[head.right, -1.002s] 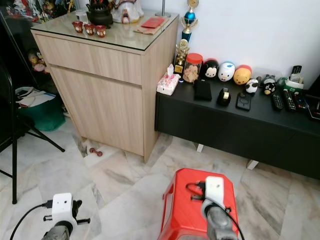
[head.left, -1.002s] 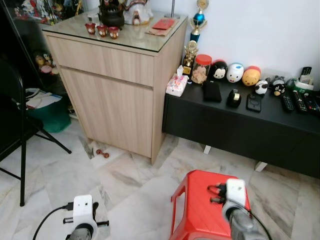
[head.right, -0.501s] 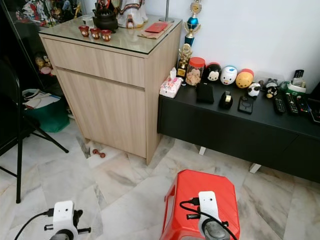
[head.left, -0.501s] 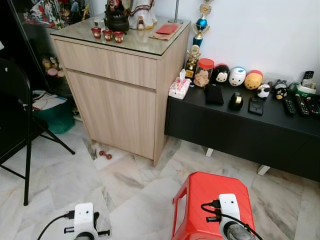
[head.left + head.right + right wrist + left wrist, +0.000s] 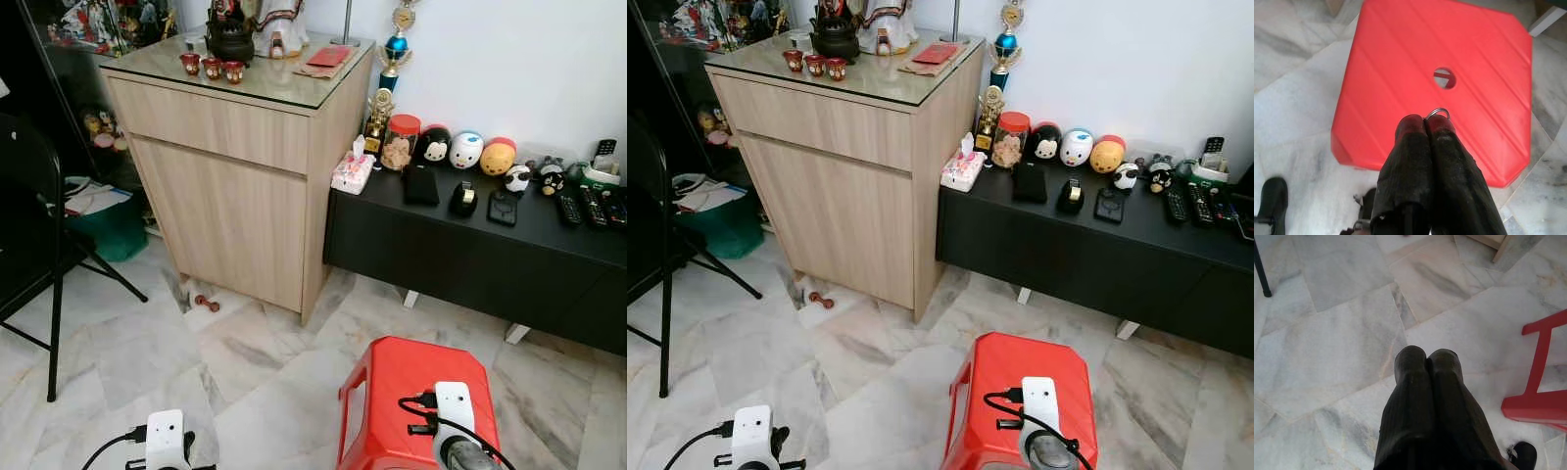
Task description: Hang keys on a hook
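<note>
A thin metal key ring (image 5: 1438, 113) sticks out from the tips of my right gripper (image 5: 1425, 122), which is shut on it; the keys themselves are hidden behind the fingers. That gripper hangs above the red plastic stool (image 5: 1415, 63). My left gripper (image 5: 1427, 357) is shut with nothing in it and points down at the marble floor (image 5: 1332, 342). In the left eye view the white wrist modules of the left arm (image 5: 165, 437) and the right arm (image 5: 454, 412) sit at the bottom edge.
A wooden cabinet (image 5: 235, 166) with a glass top stands ahead on the left. Beside it a low black console (image 5: 470, 245) carries toys, a tissue box and remotes. A black folding chair (image 5: 39, 245) and a green bin (image 5: 103, 225) are at the left. The red stool (image 5: 392, 392) is close in front.
The head view has tilted up a little. Both wrists have sunk lower in the picture, the left one most. Both grippers stay shut.
</note>
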`<state>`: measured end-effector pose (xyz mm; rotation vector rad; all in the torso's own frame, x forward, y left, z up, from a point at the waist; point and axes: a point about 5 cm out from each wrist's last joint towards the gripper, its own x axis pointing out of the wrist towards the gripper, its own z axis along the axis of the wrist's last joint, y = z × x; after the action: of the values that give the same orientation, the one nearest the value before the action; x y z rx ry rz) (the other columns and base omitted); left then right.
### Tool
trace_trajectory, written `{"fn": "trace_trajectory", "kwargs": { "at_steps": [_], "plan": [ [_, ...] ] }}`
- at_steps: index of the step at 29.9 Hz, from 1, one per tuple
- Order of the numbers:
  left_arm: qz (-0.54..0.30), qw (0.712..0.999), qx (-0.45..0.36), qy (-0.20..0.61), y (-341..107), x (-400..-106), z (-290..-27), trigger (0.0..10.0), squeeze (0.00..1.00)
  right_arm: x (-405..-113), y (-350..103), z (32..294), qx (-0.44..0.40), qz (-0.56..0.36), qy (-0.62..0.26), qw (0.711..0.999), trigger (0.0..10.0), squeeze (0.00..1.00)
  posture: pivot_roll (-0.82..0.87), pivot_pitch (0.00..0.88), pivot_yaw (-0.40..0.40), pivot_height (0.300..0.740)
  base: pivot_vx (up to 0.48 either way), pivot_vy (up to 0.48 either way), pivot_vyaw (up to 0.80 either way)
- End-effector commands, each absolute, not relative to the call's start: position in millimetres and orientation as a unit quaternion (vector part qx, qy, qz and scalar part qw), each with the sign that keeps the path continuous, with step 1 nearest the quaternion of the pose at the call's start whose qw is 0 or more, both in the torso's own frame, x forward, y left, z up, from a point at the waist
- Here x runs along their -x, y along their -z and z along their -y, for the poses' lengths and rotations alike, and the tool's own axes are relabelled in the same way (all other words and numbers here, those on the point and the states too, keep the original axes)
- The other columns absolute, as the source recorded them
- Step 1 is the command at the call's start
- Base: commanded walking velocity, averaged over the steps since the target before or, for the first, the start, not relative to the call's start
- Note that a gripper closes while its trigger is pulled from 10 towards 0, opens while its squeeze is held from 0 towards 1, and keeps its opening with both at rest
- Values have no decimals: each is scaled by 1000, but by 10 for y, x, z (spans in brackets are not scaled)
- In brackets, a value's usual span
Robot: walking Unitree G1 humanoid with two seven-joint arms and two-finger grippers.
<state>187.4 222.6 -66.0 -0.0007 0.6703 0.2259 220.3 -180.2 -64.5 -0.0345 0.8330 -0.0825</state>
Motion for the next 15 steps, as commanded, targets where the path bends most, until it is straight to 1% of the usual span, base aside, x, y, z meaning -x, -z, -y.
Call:
{"fn": "trace_trajectory", "kwargs": {
  "at_steps": [1, 15],
  "plan": [
    [-342, 933, 8, -114, 701, -1825, -2198, 10000, 0, -2252, 610, 1838, 12, -395, 53, 917, 10000, 0, 199, 0, -79, 740, -285, 0, 0],
    [-345, 932, 8, -112, 702, -1835, -2187, 10000, 0, -2292, 587, 1818, 7, -389, 56, 919, 10000, 0, 201, 0, -79, 740, -311, 0, 0]
  ]
}}
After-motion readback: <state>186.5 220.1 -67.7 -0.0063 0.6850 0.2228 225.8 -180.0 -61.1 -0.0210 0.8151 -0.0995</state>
